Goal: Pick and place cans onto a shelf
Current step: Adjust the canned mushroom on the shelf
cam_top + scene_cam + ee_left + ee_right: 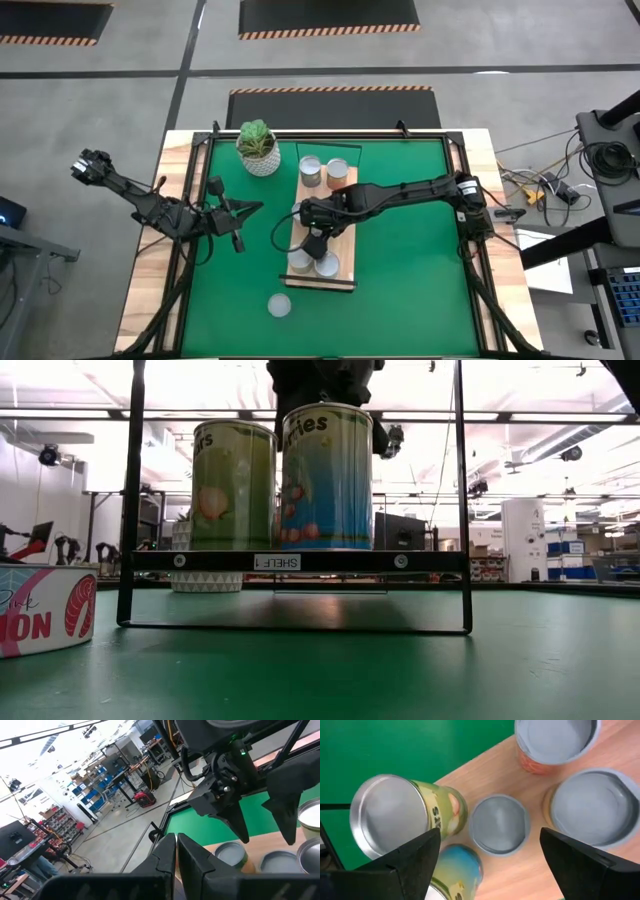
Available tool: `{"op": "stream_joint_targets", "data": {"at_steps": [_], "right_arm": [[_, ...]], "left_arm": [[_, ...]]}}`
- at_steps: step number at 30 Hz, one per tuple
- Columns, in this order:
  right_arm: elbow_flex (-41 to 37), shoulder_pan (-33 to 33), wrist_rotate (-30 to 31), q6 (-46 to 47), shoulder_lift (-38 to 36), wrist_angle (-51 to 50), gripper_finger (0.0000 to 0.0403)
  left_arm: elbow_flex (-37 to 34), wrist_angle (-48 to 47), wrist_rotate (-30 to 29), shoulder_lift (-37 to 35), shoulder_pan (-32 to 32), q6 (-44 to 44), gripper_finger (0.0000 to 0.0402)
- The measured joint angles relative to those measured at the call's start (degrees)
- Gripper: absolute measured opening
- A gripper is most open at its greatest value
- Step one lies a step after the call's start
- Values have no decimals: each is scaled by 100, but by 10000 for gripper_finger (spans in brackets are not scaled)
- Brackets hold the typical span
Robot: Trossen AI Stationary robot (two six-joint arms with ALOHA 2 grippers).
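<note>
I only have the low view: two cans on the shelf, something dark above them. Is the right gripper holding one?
Observer: No. The right gripper is open above the cans, gripping nothing.
Operator: Any cans behind those two?
Observer: Yes, two more stand at the shelf's far end.
Operator: And the left arm?
Observer: The left gripper is shut, over the mat left of the shelf.

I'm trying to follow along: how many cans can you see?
6 cans at least: two at the shelf's far end, two at its near end, one below the open right gripper, one on the green mat. The arm may hide more.
</note>
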Motion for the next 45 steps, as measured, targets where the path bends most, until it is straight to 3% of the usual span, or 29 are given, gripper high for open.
{"op": "stream_joint_targets", "data": {"at_steps": [9,12,19,25,37,45], "right_arm": [[9,0,25,-151,-429,-847,323],[-13,0,178,64,-475,-1243,296],[-531,0,173,612,-469,-1290,152],[-965,-16,157,763,-464,-688,22],[-1809,-295,-589,564,-451,540,11],[-1831,-339,-640,316,-451,1332,11]], "left_arm": [[-1,2,0,0,0,-26,0],[-1,2,1,0,0,-60,0],[0,2,0,0,0,-66,0],[-2,-45,0,0,0,-92,0],[-2,-52,0,0,0,-109,0],[-2,-33,0,0,0,-109,0]]}}
